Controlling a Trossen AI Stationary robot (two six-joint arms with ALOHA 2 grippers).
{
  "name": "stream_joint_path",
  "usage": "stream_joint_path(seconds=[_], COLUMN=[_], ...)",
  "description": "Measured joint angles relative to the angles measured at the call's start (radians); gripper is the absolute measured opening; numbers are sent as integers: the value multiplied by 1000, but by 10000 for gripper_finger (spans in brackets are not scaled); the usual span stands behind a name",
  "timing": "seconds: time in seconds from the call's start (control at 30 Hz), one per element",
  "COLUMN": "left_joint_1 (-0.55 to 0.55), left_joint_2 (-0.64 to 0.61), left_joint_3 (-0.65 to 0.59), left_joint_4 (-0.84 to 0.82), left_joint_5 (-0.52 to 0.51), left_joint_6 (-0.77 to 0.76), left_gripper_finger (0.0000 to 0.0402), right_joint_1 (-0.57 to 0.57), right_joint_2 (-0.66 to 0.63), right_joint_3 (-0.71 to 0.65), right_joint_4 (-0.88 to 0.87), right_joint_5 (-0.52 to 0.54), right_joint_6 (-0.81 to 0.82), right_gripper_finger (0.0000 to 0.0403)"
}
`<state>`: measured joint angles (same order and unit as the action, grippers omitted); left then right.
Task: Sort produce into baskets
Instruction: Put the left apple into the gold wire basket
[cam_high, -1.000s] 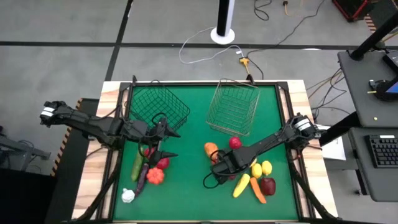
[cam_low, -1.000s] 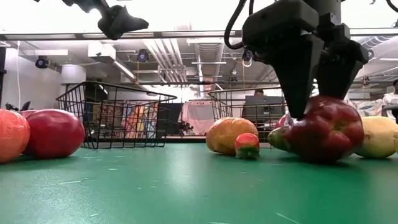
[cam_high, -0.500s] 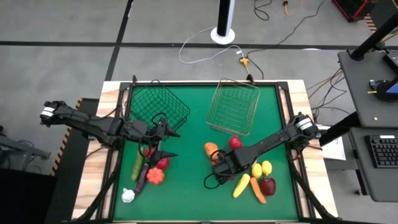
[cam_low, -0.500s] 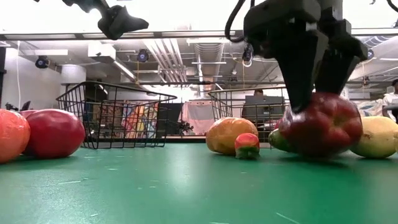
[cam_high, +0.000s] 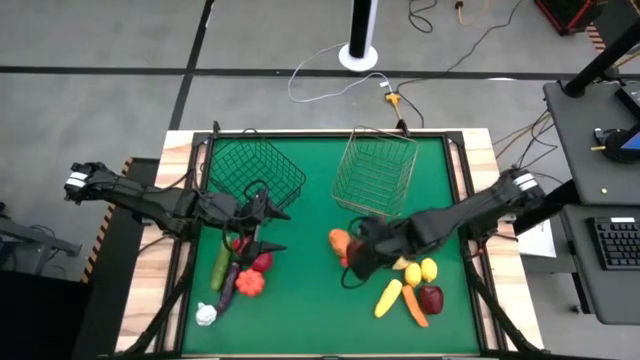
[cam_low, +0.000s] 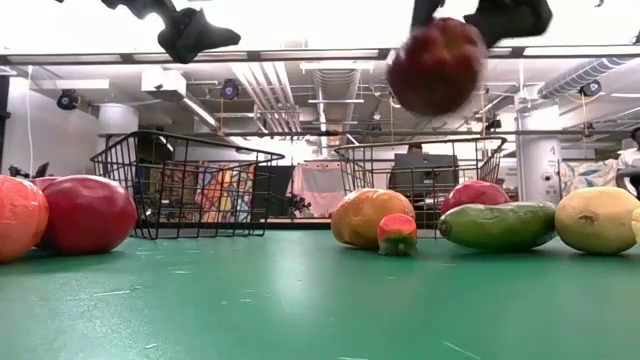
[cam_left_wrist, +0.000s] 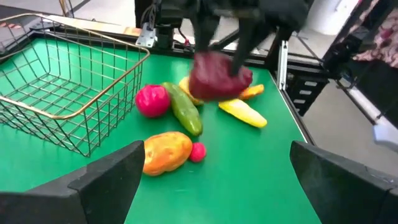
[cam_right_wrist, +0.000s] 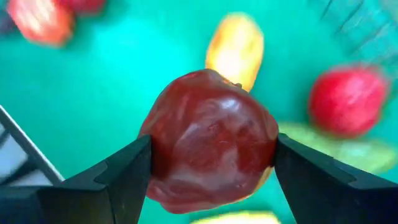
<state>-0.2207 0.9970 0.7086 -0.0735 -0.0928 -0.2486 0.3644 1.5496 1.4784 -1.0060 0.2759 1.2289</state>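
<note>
My right gripper (cam_right_wrist: 208, 163) has its 2 dark fingers (cam_right_wrist: 118, 177) clamped on a glossy dark red bell pepper (cam_right_wrist: 209, 144) — it hangs clear above the green table mat (cam_high: 310, 250), just in front of the pale silvery wire basket (cam_high: 377, 172). Below it lie a green cucumber (cam_low: 496, 225), an orange-yellow mango-shaped fruit (cam_low: 372, 217) and a tiny strawberry (cam_low: 397, 233). My left gripper (cam_high: 266, 231) (fingers spread wide) hovers beside the dark wire basket (cam_high: 254, 171).
</note>
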Motion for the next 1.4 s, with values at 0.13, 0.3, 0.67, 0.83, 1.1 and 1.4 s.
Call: stream_joint_path(seconds=[0.13,0.3,0.67,0.83,1.1,1.4], left_joint_1=[0,-1,-32,-48,-58,-69], left_joint_2=[0,0,76,106,148,217], left_joint_3=[0,0,0,0,0,0], left_joint_4=[13,28,125,150,143,148], left_joint_5=[-4,-3,13,15,32,33], left_joint_6=[-24,-59,-136,-134,-131,-151], left_gripper_finger=[384,384,384,384,384,384], right_joint_1=[-78,-242,-669,-736,-750,-777], right_joint_2=[-70,-110,-11,82,173,183], right_joint_3=[1,2,-16,-23,-24,-24], right_joint_4=[-5,-6,-13,-13,-6,-3], right_joint_5=[105,173,161,105,29,-54], right_joint_6=[-123,-347,-676,-743,-822,-803], right_gripper_finger=[292,292,293,293,293,345])
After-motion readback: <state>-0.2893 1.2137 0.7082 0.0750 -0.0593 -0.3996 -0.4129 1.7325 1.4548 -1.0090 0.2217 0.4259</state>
